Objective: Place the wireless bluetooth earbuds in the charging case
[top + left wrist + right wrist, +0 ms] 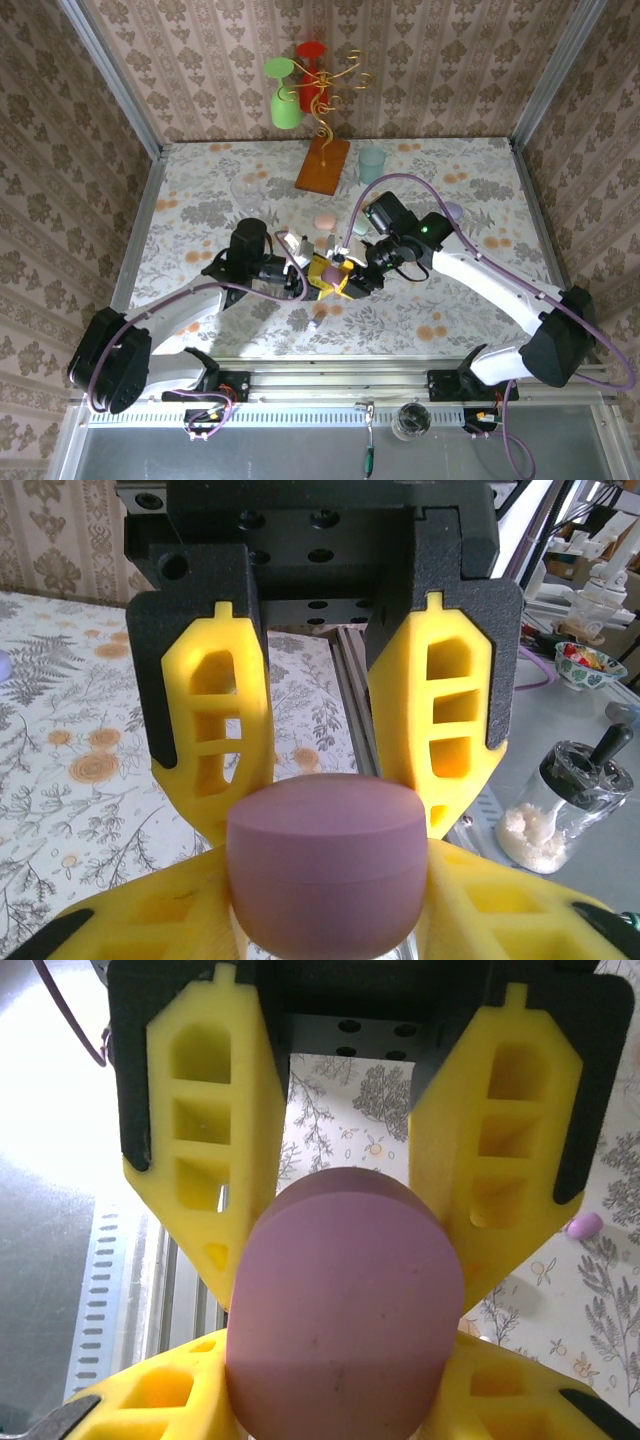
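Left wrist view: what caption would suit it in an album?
One purple charging case, clasped by the left gripper and the right gripper at once, flowered tabletop behind.

The mauve, pebble-shaped charging case [325, 870] was closed and held off the table, pinched between the yellow fingers of the left gripper [325, 825] and the right gripper [350, 1280]. One tiny purple earbud [585, 1225] lay on the flowered tabletop [600, 1300], apart from it.

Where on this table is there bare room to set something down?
Bare table between the teal cup and the right wall, and between the right arm and the near edge. Crowded at centre: left gripper and right gripper both clamp the purple case, pink case just behind.
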